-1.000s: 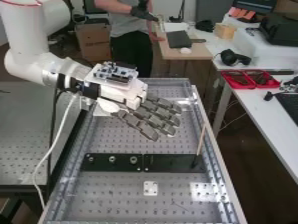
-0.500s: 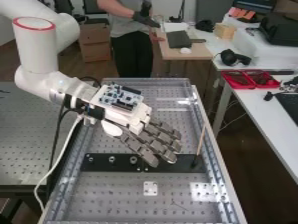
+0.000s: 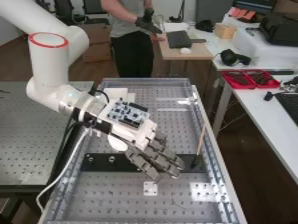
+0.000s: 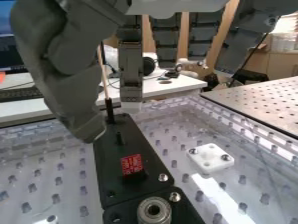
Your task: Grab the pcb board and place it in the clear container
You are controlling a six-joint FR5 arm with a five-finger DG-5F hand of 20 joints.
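Brought from beyond the black plate (image 3: 100, 166) to above it, the hand (image 3: 158, 157) is wide and empty, presumably leaving grasping room around the plate's small red board (image 4: 132, 164).

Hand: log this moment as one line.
hand: open | position: above black plate | wooden stick: standing at plate's end | white block: beside plate

In my high view, the long plate (image 3: 100, 164) lies across the bench (image 3: 96, 202), with the stick (image 3: 201, 140) standing at its right end and the small block (image 3: 150, 188) in front of it. To the left of the bench I have one table (image 3: 33, 130); to the right, a worktop (image 3: 259, 107) bears the trays (image 3: 238, 87), with the headphones (image 3: 234, 57) behind them. Beyond the bench stands the desk (image 3: 169, 56)
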